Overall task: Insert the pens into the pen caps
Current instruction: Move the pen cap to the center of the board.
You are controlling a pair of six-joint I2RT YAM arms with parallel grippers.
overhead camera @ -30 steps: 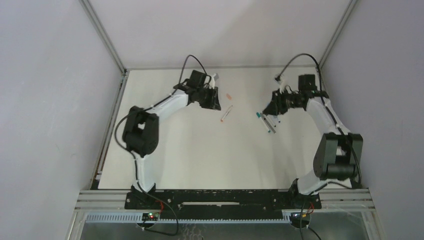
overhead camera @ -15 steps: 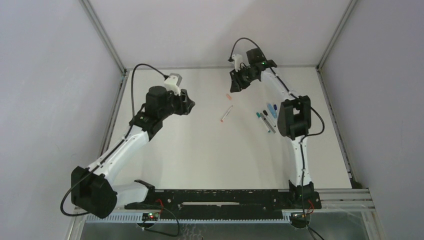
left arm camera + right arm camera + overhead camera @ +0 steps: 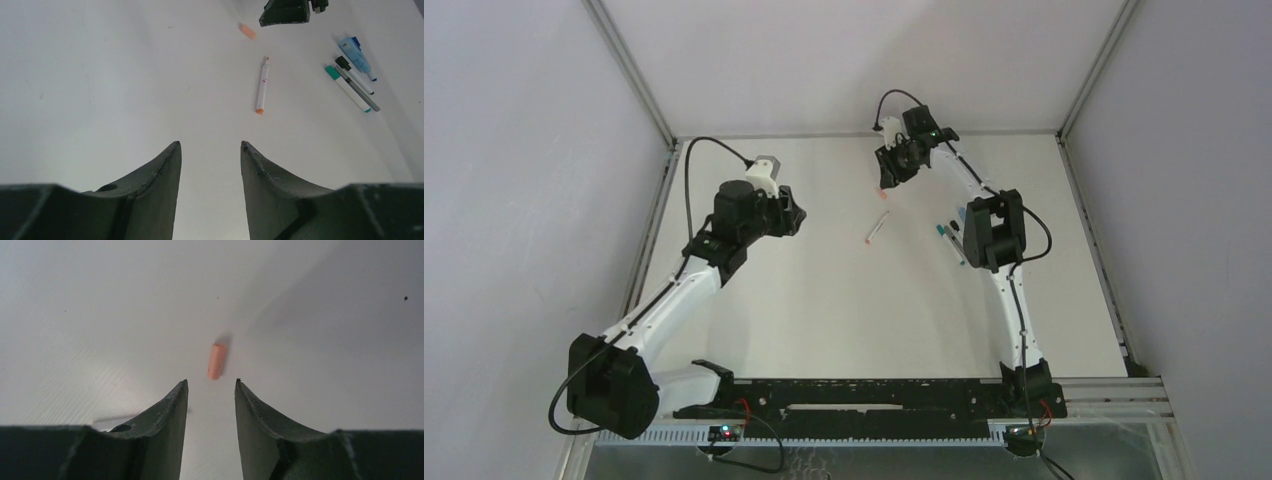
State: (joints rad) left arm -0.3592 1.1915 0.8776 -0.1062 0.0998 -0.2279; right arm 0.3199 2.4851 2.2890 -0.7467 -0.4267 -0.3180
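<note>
A salmon-pink pen cap point(image 3: 216, 361) lies on the white table just beyond the tips of my right gripper point(image 3: 211, 381), which is open and empty. From above, that gripper point(image 3: 886, 172) hovers at the far middle, right by the cap point(image 3: 881, 189). A white pen with orange ends point(image 3: 262, 85) lies alone mid-table point(image 3: 877, 228). My left gripper point(image 3: 210, 145) is open and empty, well short of it at the left point(image 3: 796, 215). To the right lie a thick light-blue pen point(image 3: 355, 50), a black-capped pen point(image 3: 354, 75) and a teal-capped pen point(image 3: 350, 90).
My right arm's elbow point(image 3: 990, 230) hangs over the table beside the group of pens point(image 3: 948, 236) and hides part of it. Metal frame rails point(image 3: 654, 220) border the table, with grey walls on both sides.
My left arm pulled back toward the left, away from the white pen. My right arm swung from the pen group to the far middle, over the salmon cap. Both jaws opened wider.
</note>
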